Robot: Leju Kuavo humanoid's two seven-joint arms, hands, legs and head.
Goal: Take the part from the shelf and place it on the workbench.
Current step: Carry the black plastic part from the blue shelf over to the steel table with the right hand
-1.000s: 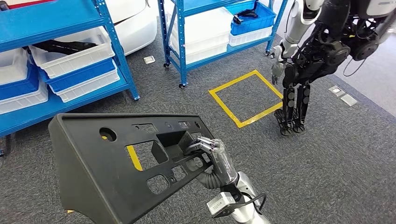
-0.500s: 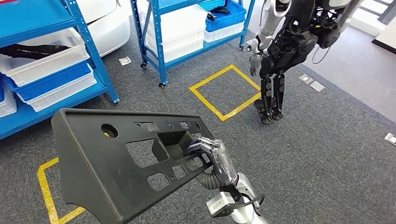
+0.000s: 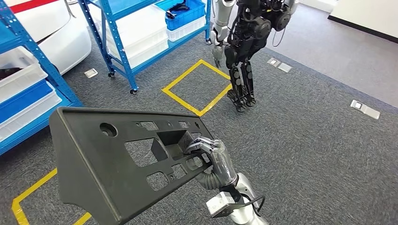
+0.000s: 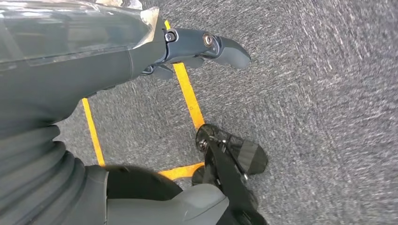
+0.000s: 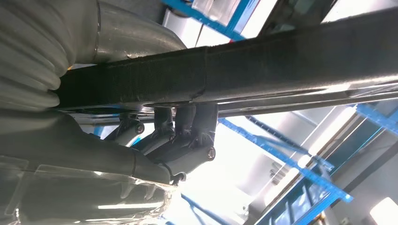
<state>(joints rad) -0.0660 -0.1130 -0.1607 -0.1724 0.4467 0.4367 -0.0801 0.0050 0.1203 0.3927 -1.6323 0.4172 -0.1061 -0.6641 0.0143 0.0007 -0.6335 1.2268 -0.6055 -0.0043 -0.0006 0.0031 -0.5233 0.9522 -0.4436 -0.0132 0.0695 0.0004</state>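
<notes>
Right hand [image 3: 213,159] clamps its fingers through an opening near one end of the panel [image 3: 112,159], whose long axis runs away toward the lower left of the frame. Left hand [image 4: 187,47] hangs empty over carpet, fingers apart.

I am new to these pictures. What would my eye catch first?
First, the big black plastic panel with many cut-outs, low in the head view, gripped by the right robot hand. Next, another dark robot standing on the grey carpet beside a yellow floor square, near blue shelves.
</notes>
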